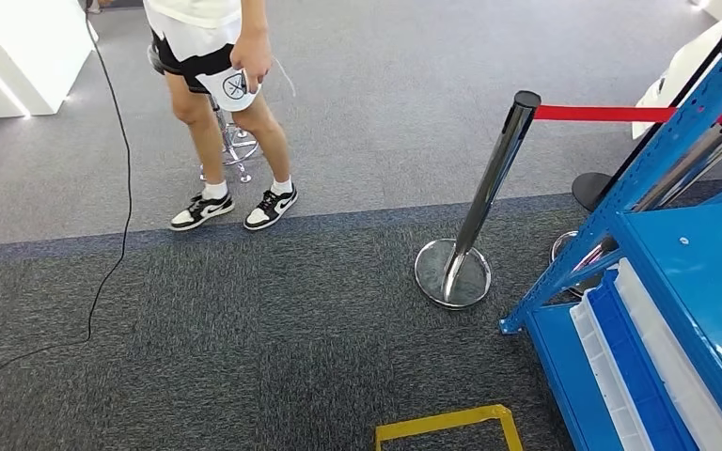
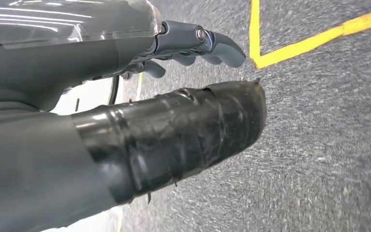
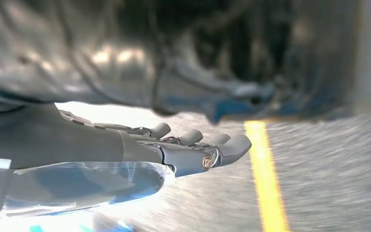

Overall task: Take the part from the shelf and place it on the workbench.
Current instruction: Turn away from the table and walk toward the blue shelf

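A blue metal shelf (image 1: 677,282) stands at the right edge of the head view, with white and blue bins (image 1: 635,376) on its lower level. No part is clear to me on it. My left hand (image 2: 183,96) hangs over grey carpet, its fingers stretched out and its thumb wrapped in black tape, holding nothing. My right hand (image 3: 193,150) also hangs with fingers extended and nothing in it, above carpet with a yellow line (image 3: 268,179).
A chrome stanchion (image 1: 479,207) with a red belt (image 1: 602,114) stands just left of the shelf. A person (image 1: 226,113) in shorts and sneakers stands at the back beside a stool. A black cable (image 1: 103,235) trails across the carpet. Yellow floor tape (image 1: 447,423) marks a box near me.
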`<control>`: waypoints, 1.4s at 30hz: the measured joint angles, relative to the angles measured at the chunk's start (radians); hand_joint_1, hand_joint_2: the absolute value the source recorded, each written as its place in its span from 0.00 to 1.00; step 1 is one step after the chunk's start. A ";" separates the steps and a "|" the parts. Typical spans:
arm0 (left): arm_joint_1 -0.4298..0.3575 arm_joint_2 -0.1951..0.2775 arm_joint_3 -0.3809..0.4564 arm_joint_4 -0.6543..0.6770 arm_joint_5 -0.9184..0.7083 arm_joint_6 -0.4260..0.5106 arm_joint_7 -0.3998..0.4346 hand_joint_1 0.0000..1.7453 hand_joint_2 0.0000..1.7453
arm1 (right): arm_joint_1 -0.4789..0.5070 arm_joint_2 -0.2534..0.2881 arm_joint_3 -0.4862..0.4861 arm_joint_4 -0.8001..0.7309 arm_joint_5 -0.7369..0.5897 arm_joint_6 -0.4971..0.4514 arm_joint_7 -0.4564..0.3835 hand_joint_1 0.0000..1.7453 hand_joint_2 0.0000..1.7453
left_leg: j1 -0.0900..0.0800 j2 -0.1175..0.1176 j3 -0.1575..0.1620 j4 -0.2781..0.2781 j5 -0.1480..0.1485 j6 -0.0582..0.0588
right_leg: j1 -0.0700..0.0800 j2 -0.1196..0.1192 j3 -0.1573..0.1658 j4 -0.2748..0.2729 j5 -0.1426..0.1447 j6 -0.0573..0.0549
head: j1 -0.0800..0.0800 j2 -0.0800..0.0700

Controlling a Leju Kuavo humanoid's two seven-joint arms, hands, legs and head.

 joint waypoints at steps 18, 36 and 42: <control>-0.029 -0.018 -0.131 0.003 -0.068 -0.044 -0.069 0.00 0.00 | 0.009 0.116 -0.239 -0.211 -0.102 0.005 0.223 0.00 0.00 | 0.012 -0.054 0.002 -0.034 0.036 0.030 | -0.004 0.044 -0.084 0.154 -0.078 0.031 | 0.004 0.000; -0.007 -0.083 0.046 -0.492 1.242 -0.898 0.015 0.00 0.00 | 0.008 -0.025 0.343 -0.653 -0.705 -0.140 -0.521 0.00 0.00 | 0.012 -0.052 -0.131 0.286 -0.128 -0.024 | -0.010 0.048 -0.031 0.014 0.024 -0.014 | -0.003 0.000; 0.224 -0.067 -0.317 -0.969 1.857 -0.440 -0.026 0.00 0.00 | 0.033 -0.149 1.239 -0.939 -0.905 -0.259 -0.557 0.00 0.00 | -0.006 -0.076 -0.030 0.011 0.041 0.020 | 0.003 0.093 -0.019 0.018 0.012 0.000 | -0.006 0.000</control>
